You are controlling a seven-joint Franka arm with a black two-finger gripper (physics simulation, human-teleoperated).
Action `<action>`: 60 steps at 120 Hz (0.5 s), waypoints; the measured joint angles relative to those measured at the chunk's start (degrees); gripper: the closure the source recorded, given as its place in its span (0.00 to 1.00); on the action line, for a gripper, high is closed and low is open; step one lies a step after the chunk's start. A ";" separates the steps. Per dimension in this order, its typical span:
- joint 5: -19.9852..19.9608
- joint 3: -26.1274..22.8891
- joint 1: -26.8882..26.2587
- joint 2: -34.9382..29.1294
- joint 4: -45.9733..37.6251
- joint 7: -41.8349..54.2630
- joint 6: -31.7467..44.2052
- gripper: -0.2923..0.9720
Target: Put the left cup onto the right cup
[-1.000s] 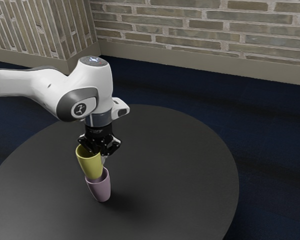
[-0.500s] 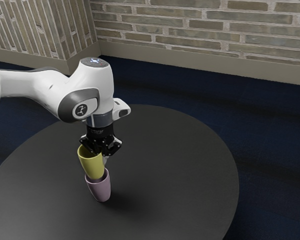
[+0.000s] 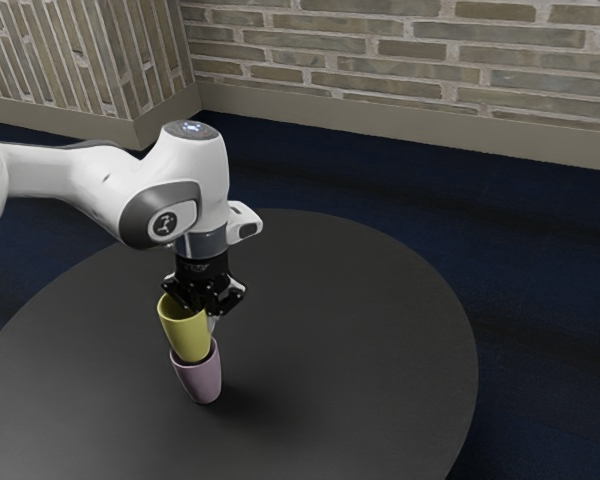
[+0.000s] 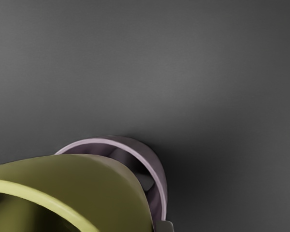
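Exterior view: your jaws are clamped on the rim wall of the yellow cup (image 3: 185,328). The cup sits tilted, mouth leaning toward the exterior view's left, with its base sunk into the mouth of the purple cup (image 3: 199,378), which stands on the round black table (image 3: 360,300), closer to the table's near edge than its far edge. Wrist view: yellow cup (image 4: 72,193) close under your hand, covering part of the purple cup (image 4: 147,164) and its rim, with bare dark table (image 4: 183,72) beyond both.
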 joint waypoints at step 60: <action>0.02 0.01 -0.02 1.48 -0.18 0.01 1.42 0.84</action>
